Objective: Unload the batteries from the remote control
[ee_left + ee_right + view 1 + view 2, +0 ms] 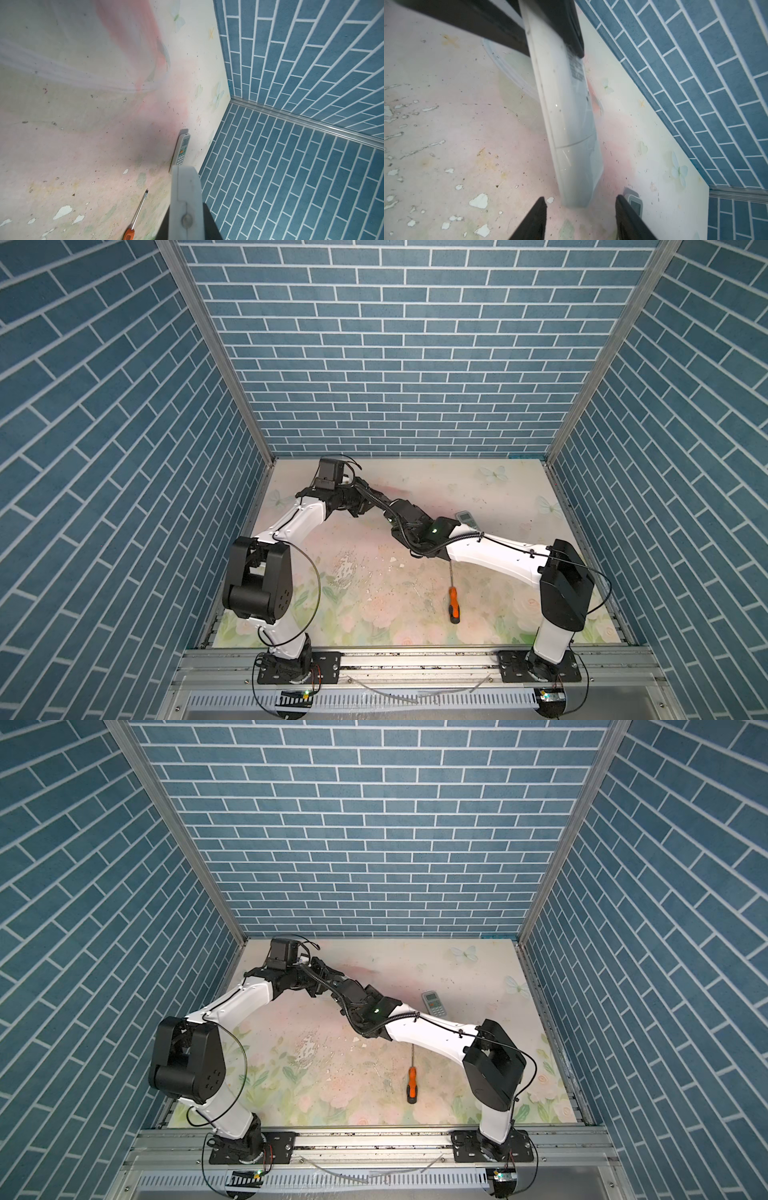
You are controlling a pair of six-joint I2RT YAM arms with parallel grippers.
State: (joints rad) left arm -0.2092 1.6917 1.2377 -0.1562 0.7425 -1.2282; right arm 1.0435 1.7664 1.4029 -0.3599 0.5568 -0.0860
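Right pincer (pixel 580 198) gaped, jaws flanking the tail of a long white plastic remote control (pixel 566 116), clamped by the left pincer (pixel 550 37) above the floral surface (pixel 498 489) toward eleven o'clock. Batteries were hidden, presumably inside. The shell looked light, stiff and slick, best gripped by its narrow edges.

Orange-handled screwdriver (pixel 454 605) lies flat on floral-print tabletop (pixel 374 626), seen in both top views. Shaft pts toward back wall. Same screwdriver (pixel 128 234) partly in left wrist view. Worn white patch (pixel 345 569) left of screwdriver, apart from it. Butterfly print (pixel 494 473) well behind screwdriver, nr back edge. Blue brick-pattern walls (pixel 399 364) on 3 sides. Slotted cable duct (pixel 374 699) in front of screwdriver, off tabletop.
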